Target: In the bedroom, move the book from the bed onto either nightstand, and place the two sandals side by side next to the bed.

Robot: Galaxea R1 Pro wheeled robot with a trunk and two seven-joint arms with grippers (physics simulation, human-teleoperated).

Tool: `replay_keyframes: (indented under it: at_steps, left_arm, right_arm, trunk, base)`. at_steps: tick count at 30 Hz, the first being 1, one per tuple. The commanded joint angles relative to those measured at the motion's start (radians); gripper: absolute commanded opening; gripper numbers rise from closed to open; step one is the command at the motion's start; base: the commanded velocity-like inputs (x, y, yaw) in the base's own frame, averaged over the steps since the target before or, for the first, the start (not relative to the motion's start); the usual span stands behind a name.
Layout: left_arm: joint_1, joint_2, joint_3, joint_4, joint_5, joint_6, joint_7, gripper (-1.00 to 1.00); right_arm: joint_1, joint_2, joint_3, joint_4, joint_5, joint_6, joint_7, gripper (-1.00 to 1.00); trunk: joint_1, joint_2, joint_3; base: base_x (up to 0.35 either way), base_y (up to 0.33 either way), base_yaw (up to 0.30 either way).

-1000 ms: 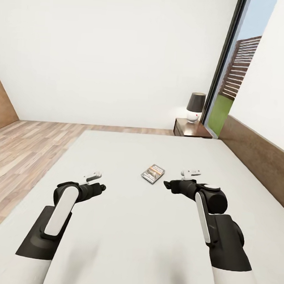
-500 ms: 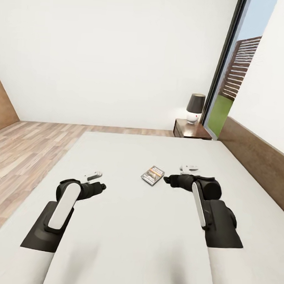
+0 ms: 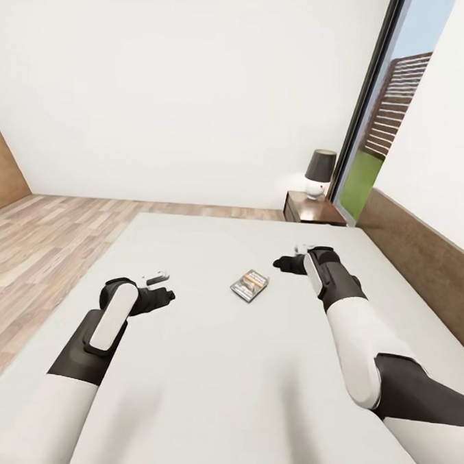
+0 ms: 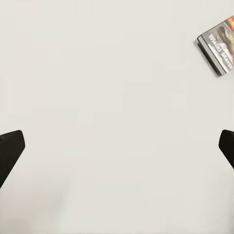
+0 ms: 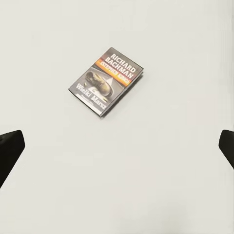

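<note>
Hovering right gripper (image 3: 282,264): your right arm reaches out over the bed (image 3: 203,367), with the gripper above the mattress and just to the right of the book (image 3: 249,285).
Right jaws: spread wide; in the right wrist view both dark fingertips (image 5: 10,151) sit at the frame's outer edges with nothing between them but mattress.
Book seen from the right hand: ahead of the open fingers, lying flat, cover up, white author lettering readable (image 5: 106,81); not touched.
Left gripper (image 3: 167,297): hangs over the mattress, to the left of the book and nearer to you than it.
Left jaws: also wide apart, fingertips (image 4: 9,152) at the frame edges, holding nothing.
Book seen from the left hand: off to one side and well ahead of the fingers, cut by the frame's edge (image 4: 220,46).
Nightstand (image 3: 313,211): beyond your right gripper, past the far corner of the bed, beside the window (image 3: 386,125).
Lamp (image 3: 320,173): stands on that nightstand, dark shade over a white base.
Floor (image 3: 46,241): wood planks run along the bed's left side, beyond your left arm.
</note>
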Motion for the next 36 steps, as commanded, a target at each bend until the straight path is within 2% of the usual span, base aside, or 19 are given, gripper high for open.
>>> replay_keyframes:
  at_steps: [1, 8, 15, 19, 23, 24, 25, 28, 32, 33, 36]
  left_arm:
    - [-0.001, 0.000, -0.001, 0.002, 0.010, 0.001, 0.011, 1.00]
    - [0.002, -0.002, -0.003, 0.003, 0.013, 0.002, 0.016, 1.00]
    - [0.005, -0.001, -0.003, -0.005, 0.013, 0.014, 0.020, 1.00]
    - [0.003, -0.004, 0.000, -0.022, 0.017, 0.047, 0.020, 1.00]
    - [-0.008, -0.020, 0.003, -0.073, 0.068, 0.068, 0.023, 1.00]
    - [-0.022, -0.027, 0.004, -0.091, 0.099, 0.074, 0.032, 1.00]
    - [-0.041, -0.032, 0.005, -0.116, 0.141, 0.080, 0.072, 1.00]
    - [-0.038, -0.037, 0.003, -0.156, 0.160, 0.082, 0.099, 1.00]
    - [0.021, -0.045, 0.003, -0.200, 0.167, 0.081, 0.114, 1.00]
    - [0.055, -0.039, 0.005, -0.221, 0.170, 0.081, 0.118, 1.00]
    - [0.065, -0.034, 0.007, -0.228, 0.171, 0.082, 0.119, 1.00]
  right_arm:
    - [-0.004, 0.001, -0.008, 0.002, 0.009, 0.002, 0.003, 1.00]
    - [-0.041, -0.007, -0.010, 0.014, 0.003, -0.003, -0.008, 1.00]
    - [-0.048, 0.003, -0.009, 0.017, -0.007, 0.000, -0.010, 1.00]
    - [-0.053, 0.006, -0.009, 0.017, -0.008, 0.001, -0.010, 1.00]
    - [-0.055, 0.007, -0.009, 0.017, -0.010, 0.001, -0.008, 1.00]
    - [-0.056, 0.007, -0.009, 0.017, -0.014, 0.001, -0.006, 1.00]
    - [-0.054, 0.008, -0.008, 0.015, -0.022, 0.001, -0.004, 1.00]
    - [-0.051, 0.007, -0.008, 0.009, -0.025, 0.001, -0.002, 1.00]
    - [-0.048, 0.006, -0.008, 0.005, -0.027, 0.002, -0.001, 1.00]
    - [-0.049, 0.002, -0.008, 0.004, -0.026, 0.003, 0.000, 1.00]
    - [-0.048, 0.002, -0.007, 0.004, -0.026, 0.003, 0.001, 1.00]
  trunk:
    - [0.000, -0.001, -0.003]
    - [0.000, -0.001, -0.013]
    - [0.000, -0.001, -0.024]
    - [0.000, -0.001, -0.030]
    - [0.000, -0.001, -0.037]
    - [0.000, -0.001, -0.038]
    - [0.000, -0.001, -0.040]
    - [0.000, -0.001, -0.044]
    - [0.000, -0.001, -0.050]
    - [0.000, -0.001, -0.052]
    - [0.000, -0.001, -0.057]
  base:
    - [0.000, 0.000, 0.000]
    - [0.000, 0.000, 0.000]
    - [0.000, 0.000, 0.000]
    - [0.000, 0.000, 0.000]
    - [0.000, 0.000, 0.000]
    - [0.000, 0.000, 0.000]
    - [0.000, 0.000, 0.000]
    - [0.000, 0.000, 0.000]
    - [0.000, 0.000, 0.000]
    - [0.000, 0.000, 0.000]
    - [0.000, 0.000, 0.000]
